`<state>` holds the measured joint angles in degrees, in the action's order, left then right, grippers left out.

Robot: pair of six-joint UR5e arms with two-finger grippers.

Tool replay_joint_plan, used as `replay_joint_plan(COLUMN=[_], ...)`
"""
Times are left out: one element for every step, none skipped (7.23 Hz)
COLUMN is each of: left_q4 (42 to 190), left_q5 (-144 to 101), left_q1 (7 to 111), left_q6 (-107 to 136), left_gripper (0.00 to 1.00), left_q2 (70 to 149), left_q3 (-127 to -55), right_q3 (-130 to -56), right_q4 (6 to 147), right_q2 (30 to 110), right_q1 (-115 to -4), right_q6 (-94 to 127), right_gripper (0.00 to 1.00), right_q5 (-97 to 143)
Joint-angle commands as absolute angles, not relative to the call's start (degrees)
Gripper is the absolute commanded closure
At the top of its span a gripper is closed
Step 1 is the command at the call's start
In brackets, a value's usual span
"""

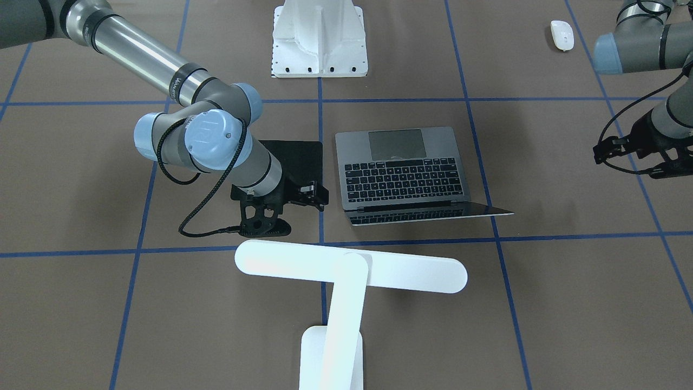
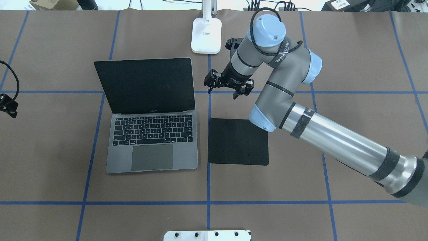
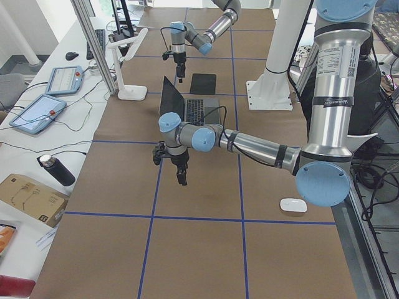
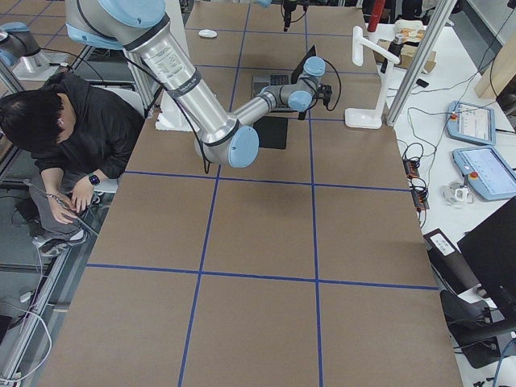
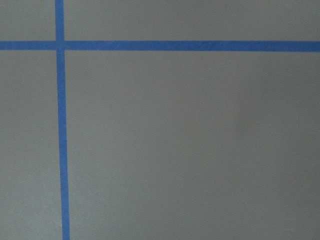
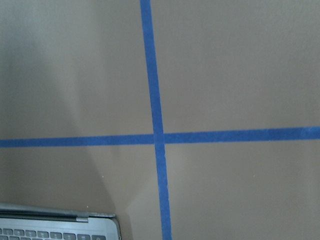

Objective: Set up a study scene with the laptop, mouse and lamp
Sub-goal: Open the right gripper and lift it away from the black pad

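Slim space-grey metal laptop [image 1: 403, 179] stands open at frame centre on the brown paper-covered bench [image 1: 568, 303], matte black square pad [image 1: 303, 157] just left. Glossy white oval mouse [image 1: 562, 34] upper right; white T-shaped lamp [image 1: 346, 271] lower centre. Spread apart and empty: left gripper [image 1: 631, 162], right gripper [image 2: 223, 91].

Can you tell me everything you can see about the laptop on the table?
The laptop is thin and grey, like metal, with black keys and a big grey trackpad. It is open, its lid leans back a little, and its screen is dark. It lies flat on the brown table, with the trackpad end toward the robot. A flat black pad lies beside it with a small gap between them. Nothing but the table touches it.
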<state>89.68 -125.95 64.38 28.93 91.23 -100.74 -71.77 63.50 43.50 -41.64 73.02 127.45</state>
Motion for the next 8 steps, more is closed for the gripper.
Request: replay_joint_plan(left_q4=[93.5,96.8,98.9,102.6,110.4,118.0,126.6,132.2], left_q5=[-125.9,-125.9,-126.0,-126.0,-126.6,-128.0,-128.0,-128.0], left_q1=[64.5,64.6,64.6,64.6,64.6,64.4,63.5,61.8], left_q6=[29.1,29.2,30.5,34.4,36.9,40.4,46.7,49.9], left_gripper=[0.0,0.0,0.0,0.0,0.0,0.0,0.0,0.0], left_q2=[88.5,86.2,83.3,77.8,71.7,67.3,62.2,58.4], left_q3=[-101.5,-102.0,-104.2,-108.0,-109.1,-108.9,-108.6,-108.7], right_q3=[-72.6,-74.1,-77.0,-80.6,-84.2,-88.1,-91.2,-95.2], right_q4=[64.3,66.1,70.8,77.6,85.3,93.3,99.3,100.6], right_q2=[45.5,47.4,49.3,50.9,52.6,54.8,56.5,61.0], right_q1=[-45.3,-47.0,-49.4,-51.1,-53.0,-54.1,-55.4,-56.4], right_q6=[72.8,72.6,68.9,63.7,57.3,50.1,45.7,42.6], right_gripper=[0.01,0.01,0.01,0.01,0.01,0.01,0.01,0.01], right_q5=[128.1,128.9,130.7,131.7,131.7,131.7,131.7,131.7])
